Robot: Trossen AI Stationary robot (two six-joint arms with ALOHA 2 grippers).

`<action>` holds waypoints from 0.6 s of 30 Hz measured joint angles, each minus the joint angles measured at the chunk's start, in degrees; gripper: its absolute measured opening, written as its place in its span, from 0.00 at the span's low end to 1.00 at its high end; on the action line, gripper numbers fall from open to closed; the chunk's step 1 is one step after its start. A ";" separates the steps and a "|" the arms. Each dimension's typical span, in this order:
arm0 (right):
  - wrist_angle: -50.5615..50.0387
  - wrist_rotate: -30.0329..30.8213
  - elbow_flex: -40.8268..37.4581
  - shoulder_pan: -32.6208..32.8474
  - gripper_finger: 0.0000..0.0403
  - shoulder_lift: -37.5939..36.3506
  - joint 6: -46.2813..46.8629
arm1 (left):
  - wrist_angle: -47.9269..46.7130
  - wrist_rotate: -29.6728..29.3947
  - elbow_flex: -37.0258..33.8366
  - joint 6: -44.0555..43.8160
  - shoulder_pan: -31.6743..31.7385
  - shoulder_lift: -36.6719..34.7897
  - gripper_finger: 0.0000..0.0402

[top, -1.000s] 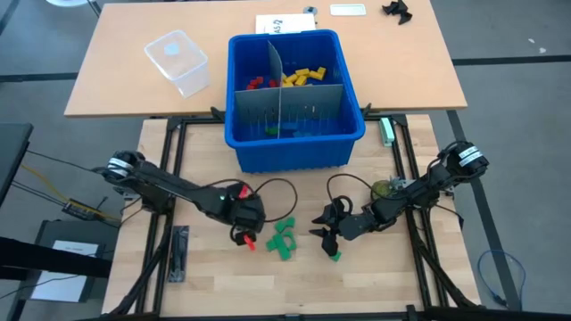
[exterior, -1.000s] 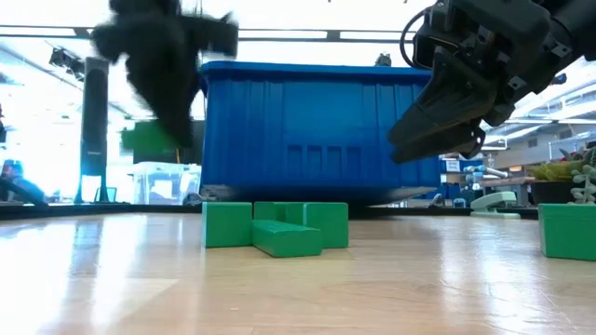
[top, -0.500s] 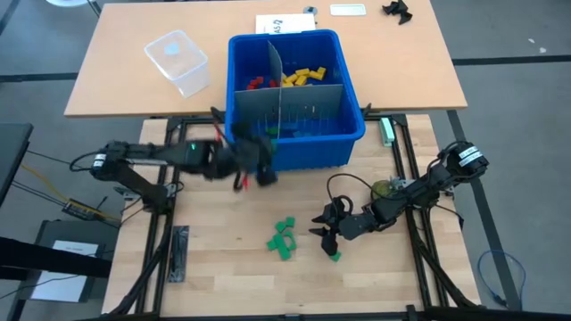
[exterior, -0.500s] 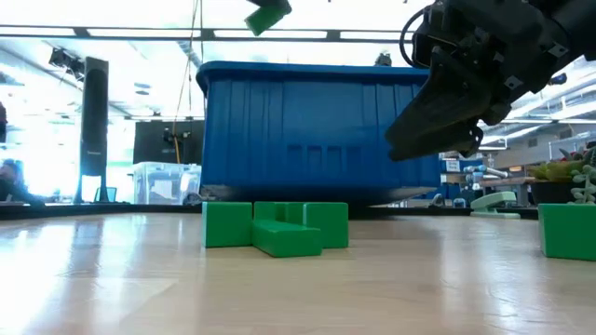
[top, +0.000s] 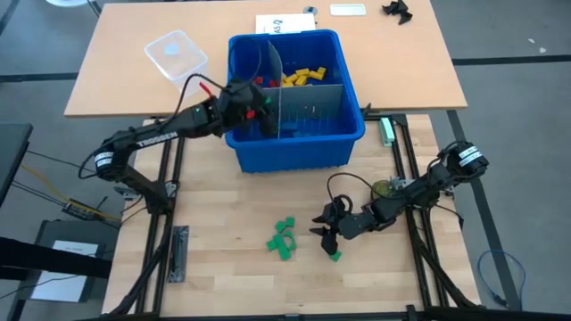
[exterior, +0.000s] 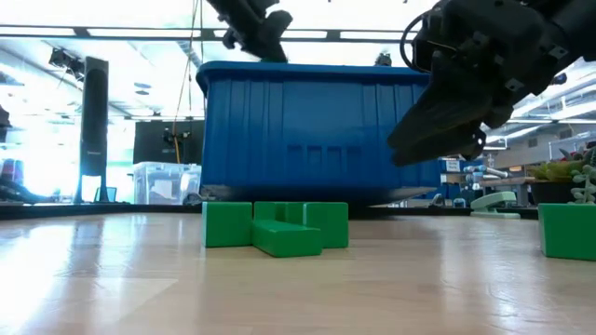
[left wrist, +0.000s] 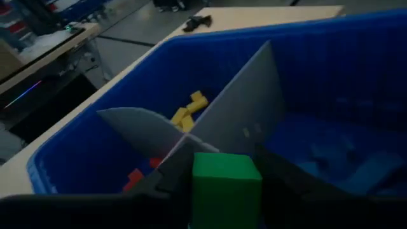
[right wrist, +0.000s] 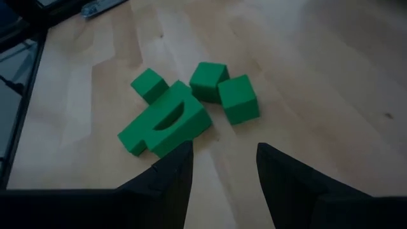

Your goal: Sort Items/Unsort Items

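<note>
The left claw (left wrist: 226,191) holds a green block (left wrist: 226,186) above the blue bin (top: 294,152), divider (left wrist: 238,124) just ahead (right claw (right wrist: 219,168) open, empty).

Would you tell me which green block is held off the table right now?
The green block gripped in the left pincer, held over the blue bin. Most other green blocks lie on the wooden table.

In the low view, the blue bin (exterior: 321,130) hides everything inside it, and a green block (exterior: 568,230) at the right is cut off by the picture's edge. In the left wrist view, the held green block (left wrist: 226,187) is cut off below, and the grey dividers (left wrist: 241,121) hide part of the red blocks (left wrist: 137,178).
</note>
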 joint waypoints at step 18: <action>-10.33 -6.91 6.03 3.25 0.43 -5.13 -9.29 | -9.67 -0.03 2.68 -0.07 -13.63 -6.52 0.65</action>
